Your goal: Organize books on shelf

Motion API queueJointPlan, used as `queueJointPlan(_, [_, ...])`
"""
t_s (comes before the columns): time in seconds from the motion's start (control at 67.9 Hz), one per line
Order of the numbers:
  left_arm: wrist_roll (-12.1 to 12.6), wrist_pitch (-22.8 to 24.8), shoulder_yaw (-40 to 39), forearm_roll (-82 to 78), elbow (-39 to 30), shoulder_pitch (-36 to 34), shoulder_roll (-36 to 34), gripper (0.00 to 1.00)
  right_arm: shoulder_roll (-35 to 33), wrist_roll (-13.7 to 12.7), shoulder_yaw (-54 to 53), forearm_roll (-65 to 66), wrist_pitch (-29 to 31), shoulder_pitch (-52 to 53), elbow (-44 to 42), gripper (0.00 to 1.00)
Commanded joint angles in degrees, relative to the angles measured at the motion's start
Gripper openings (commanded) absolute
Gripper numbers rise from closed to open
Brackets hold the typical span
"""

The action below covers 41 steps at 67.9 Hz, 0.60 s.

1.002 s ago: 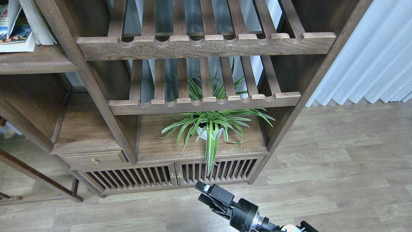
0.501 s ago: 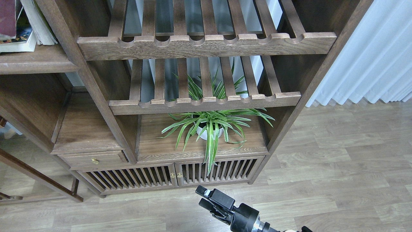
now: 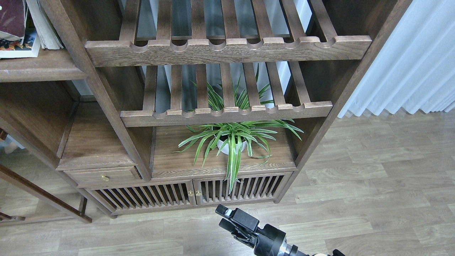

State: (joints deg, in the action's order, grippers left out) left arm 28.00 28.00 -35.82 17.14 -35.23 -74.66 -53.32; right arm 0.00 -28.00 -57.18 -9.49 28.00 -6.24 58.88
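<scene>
At the top left corner, a maroon book (image 3: 12,16) lies over a white book with a blue crowd picture (image 3: 19,48). The white book rests on the solid dark-brown shelf (image 3: 39,67). Beside them a third book (image 3: 42,26) leans, showing only its pale page edges; no yellow-green cover shows. My right gripper (image 3: 223,217) is low at the bottom centre, above the floor in front of the cabinet doors, far from the books. Its fingers stand slightly apart and hold nothing. My left gripper is out of view.
Two slatted racks with notched front rails (image 3: 227,49) (image 3: 227,113) fill the middle bay. A potted spider plant (image 3: 231,140) stands on the board below them. Below are slatted cabinet doors (image 3: 192,193) and a small drawer (image 3: 103,176). A white curtain (image 3: 408,60) hangs at right.
The maroon book has come into view at the top left and now covers much of the white book's cover. My right gripper has barely moved.
</scene>
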Motion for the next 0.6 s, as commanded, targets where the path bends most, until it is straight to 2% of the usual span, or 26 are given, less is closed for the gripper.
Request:
queueJointPlan(0.0, [0.0,0.0,0.05,-0.35,0.43,0.13,0.06,0.43,0.0,0.0,0.05,0.0,0.0,0.0,-0.08,1.0])
queueJointPlan(0.088, [0.0,0.0,0.05,-1.67,0.43,0.04,0.06,0.57,0.0,0.0,0.05,0.0,0.0,0.09,-0.08,1.0])
queueJointPlan(0.133, [0.0,0.0,-0.04,-4.39,0.07,-0.14,0.06,0.69,0.0,0.0,0.05,0.08,0.0,0.18,-0.08,1.0])
queueJointPlan(0.177, [0.0,0.0,-0.04,-5.18,-0.19,-0.31,0.06,0.73,0.0,0.0,0.05,0.08,0.0,0.18,-0.08,1.0])
queueJointPlan(0.412, [0.0,0.0,0.14,-5.54,-2.38,-0.4,-0.2,0.89,0.0,0.0,0.05,0.08,0.0,0.18,-0.08,1.0])
queueJointPlan(0.589, [0.0,0.0,0.14,-5.54,-9.76,-0.31,-1.26,0.98,0.0,0.0,0.05,0.08,0.0,0.18,-0.17,1.0])
